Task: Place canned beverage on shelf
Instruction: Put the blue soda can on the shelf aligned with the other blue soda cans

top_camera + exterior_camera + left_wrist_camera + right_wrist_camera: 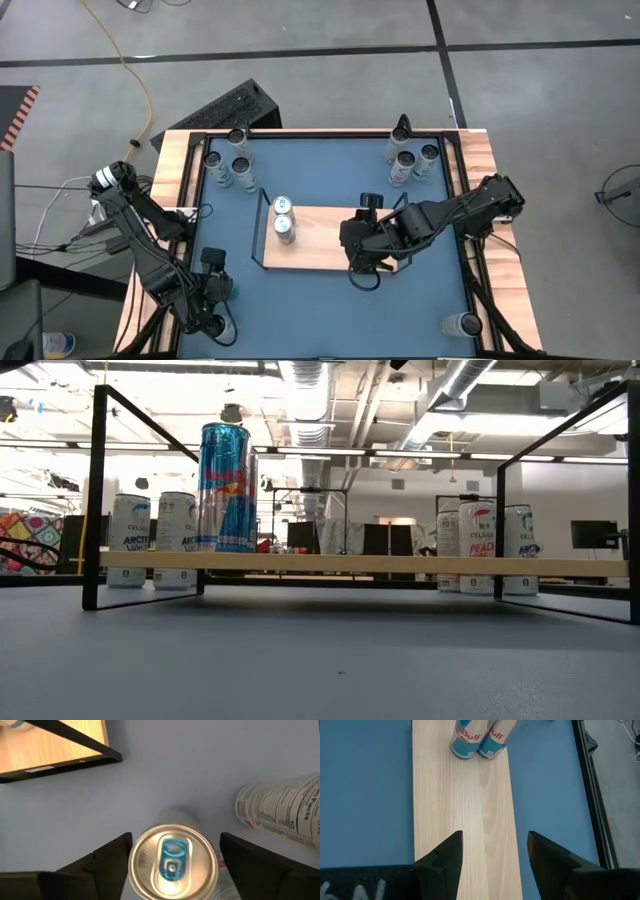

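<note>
We hold our left hand [172, 865] open around an upright can [172, 861] at the worktop's [330, 310] near left corner, ready to grip it for the shelf [320, 235], while our right hand [492, 857] waits open and empty above the shelf, where two cans [283, 218] already stand.

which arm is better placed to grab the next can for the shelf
Left. The left gripper hangs open right over an upright can, fingers either side. The right gripper sits empty above the shelf, no loose can near.
</note>
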Controlling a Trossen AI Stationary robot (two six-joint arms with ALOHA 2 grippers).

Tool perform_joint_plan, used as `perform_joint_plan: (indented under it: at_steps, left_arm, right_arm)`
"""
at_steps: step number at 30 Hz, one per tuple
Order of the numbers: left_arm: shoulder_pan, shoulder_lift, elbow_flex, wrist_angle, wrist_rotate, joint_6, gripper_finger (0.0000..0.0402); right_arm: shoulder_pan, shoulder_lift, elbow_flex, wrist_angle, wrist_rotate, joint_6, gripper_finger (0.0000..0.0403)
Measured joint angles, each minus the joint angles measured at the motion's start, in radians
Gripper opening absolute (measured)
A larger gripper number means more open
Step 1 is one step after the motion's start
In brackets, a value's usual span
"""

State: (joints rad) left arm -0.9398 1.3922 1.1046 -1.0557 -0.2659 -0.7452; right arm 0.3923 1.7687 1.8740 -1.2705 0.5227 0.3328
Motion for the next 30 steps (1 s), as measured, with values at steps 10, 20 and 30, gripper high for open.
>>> perform_joint_plan:
  at_steps: [10, 20, 30]
  left_arm:
    - [0.0, -0.001, 0.0, -0.003, -0.015, -0.02, 0.0218]
    - [0.0, -0.029, 0.018, -0.006, -0.079, -0.109, 0.0218]
    - [0.0, -0.079, 0.152, 0.0, -0.174, -0.03, 0.0218]
  right_arm:
    - [0.0, 0.0, 0.0, 0.017, 0.0, 0.0, 0.0205]
    - [0.032, 0.0, 0.0, 0.208, 0.02, -0.126, 0.0205]
    - [0.052, 0.002, 0.0, 0.411, -0.018, -0.188, 0.0205]
